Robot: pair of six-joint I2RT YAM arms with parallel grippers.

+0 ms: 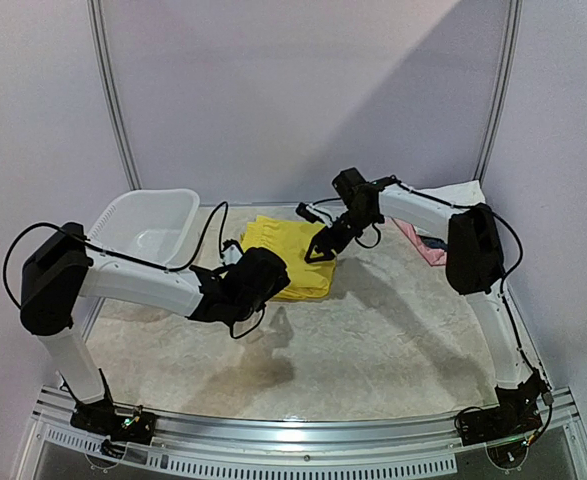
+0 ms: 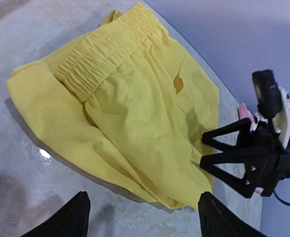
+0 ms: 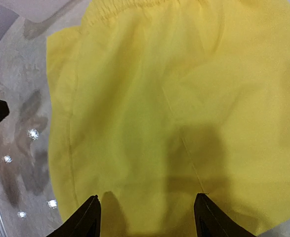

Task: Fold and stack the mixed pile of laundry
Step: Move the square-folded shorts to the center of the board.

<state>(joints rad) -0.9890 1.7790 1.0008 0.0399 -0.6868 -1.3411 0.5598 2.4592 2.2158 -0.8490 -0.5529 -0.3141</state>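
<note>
Both jaws apart, empty | left gripper [image 2: 144, 198] beside yellow shorts [image 2: 135, 113] | right gripper [image 3: 145, 197] above

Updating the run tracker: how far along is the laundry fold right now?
Done: yellow shorts look folded flat on the table. In hand: nothing; left pincer and right pincer both open at the shorts. Left: stacking.
</note>
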